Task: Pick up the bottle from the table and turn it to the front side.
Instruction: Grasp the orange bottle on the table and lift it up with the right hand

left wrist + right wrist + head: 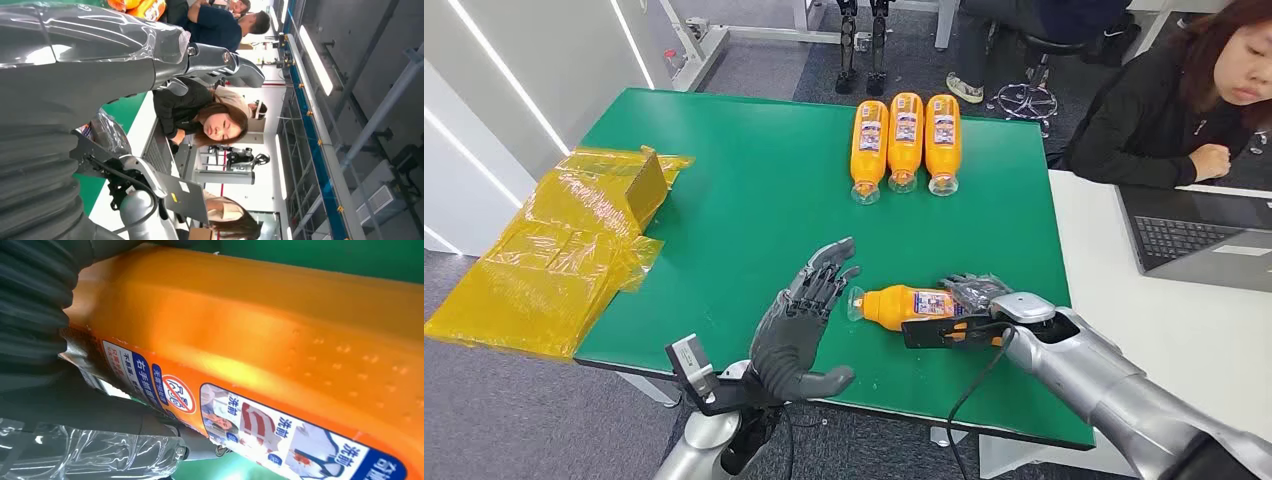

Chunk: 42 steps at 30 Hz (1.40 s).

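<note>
An orange bottle (904, 303) with a blue and white label lies on its side near the front edge of the green table (744, 200), its clear cap pointing to my left. My right hand (977, 298) grips the bottle's base end, fingers over the top of it. The right wrist view shows the bottle (260, 340) close up, label side partly turned down, with the dark fingers (100, 410) wrapped over it. My left hand (806, 325) hovers flat with fingers spread, well above the table and holding nothing. The left hand (75, 60) looms large and grey in its own wrist view.
Three more orange bottles (905, 140) lie side by side at the table's far edge. Crumpled yellow plastic bags (564, 250) hang over the left edge. A person (1164, 110) sits at the white table (1144, 330) on the right, behind a laptop (1194, 240).
</note>
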Motion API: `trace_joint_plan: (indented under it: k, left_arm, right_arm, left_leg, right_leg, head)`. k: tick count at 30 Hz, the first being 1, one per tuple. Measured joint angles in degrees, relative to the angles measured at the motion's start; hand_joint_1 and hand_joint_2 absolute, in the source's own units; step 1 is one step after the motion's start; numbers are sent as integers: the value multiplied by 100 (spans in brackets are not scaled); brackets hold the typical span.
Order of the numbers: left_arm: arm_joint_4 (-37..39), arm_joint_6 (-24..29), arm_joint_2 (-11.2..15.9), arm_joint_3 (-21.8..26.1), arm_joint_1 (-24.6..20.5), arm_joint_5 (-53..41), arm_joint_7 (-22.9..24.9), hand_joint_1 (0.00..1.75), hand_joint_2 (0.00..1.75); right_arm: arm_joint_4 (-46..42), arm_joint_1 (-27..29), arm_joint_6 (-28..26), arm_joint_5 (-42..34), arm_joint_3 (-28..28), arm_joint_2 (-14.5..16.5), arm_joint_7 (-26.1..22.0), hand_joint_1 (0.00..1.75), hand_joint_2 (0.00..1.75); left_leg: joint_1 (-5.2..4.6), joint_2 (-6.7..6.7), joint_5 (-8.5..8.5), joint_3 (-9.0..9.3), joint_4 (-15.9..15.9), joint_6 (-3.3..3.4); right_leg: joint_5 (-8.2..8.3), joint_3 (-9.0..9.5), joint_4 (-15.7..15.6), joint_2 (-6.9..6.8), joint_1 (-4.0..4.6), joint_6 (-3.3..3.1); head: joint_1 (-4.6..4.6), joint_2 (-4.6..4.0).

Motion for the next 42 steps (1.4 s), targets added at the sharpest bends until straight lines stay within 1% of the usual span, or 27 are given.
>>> trace_joint_plan:
  k: [6,11,17,22,25,28,31,37,42]
  left_arm:
    - [-2,29,22,0,7,8,-13,0,175]
    - [-7,93,40,0,32,11,-11,0,175]
    - [-17,108,59,1,70,10,-4,0,175]
    - [-80,158,66,3,122,-20,18,0,175]
    - [-142,247,71,33,192,-57,31,0,175]
    - [-219,368,85,86,270,-110,58,0,175]
    - [-291,468,99,131,344,-161,74,0,175]
    - [-350,687,98,197,410,-234,83,0,175]
    - [-349,880,98,195,423,-159,83,0,175]
  right_arm:
    - [40,-68,-8,-66,102,0,-34,175,175]
    - [32,-92,-262,-50,200,-22,68,175,175]
    - [-15,-91,-403,-23,276,-46,157,175,175]
    - [-384,-35,-915,185,265,-201,503,175,175]
    - [-897,128,-1475,414,30,-376,740,175,175]
    - [-1621,489,-2153,793,-418,-573,938,175,175]
    - [-2428,1023,-2689,1310,-920,-723,1042,175,175]
    - [-3818,2215,-3512,2354,-1772,-845,1039,175,175]
    - [-4741,3429,-4279,3558,-2232,-840,1227,175,175]
  left_leg:
    - [0,2,1,2,0,-1]
    - [0,1,1,1,0,-1]
    - [0,1,1,-2,0,-1]
    - [-1,-1,1,-8,1,-1]
    - [-1,-1,0,-9,1,-1]
    - [-1,-4,-1,-11,1,0]
    - [0,-6,-5,-13,-1,2]
    - [1,-15,-9,-17,-3,2]
    - [1,-23,-11,-21,-5,3]
  right_leg:
    - [1,0,1,2,0,0]
    - [1,0,1,1,0,0]
    - [1,-2,1,1,0,0]
    - [1,-7,1,-1,-1,0]
    - [1,-9,0,-1,-1,0]
    - [-1,-11,-1,-2,0,1]
    - [-4,-13,-1,-3,0,1]
    - [-13,-13,-2,-15,2,-3]
    - [-18,-14,-3,-20,2,-2]
  head:
    - [0,0]
    - [-1,0]
    - [-1,0]
    - [0,0]
    - [0,0]
    - [-1,0]
    - [-1,0]
    - [-1,0]
    - [-1,0]
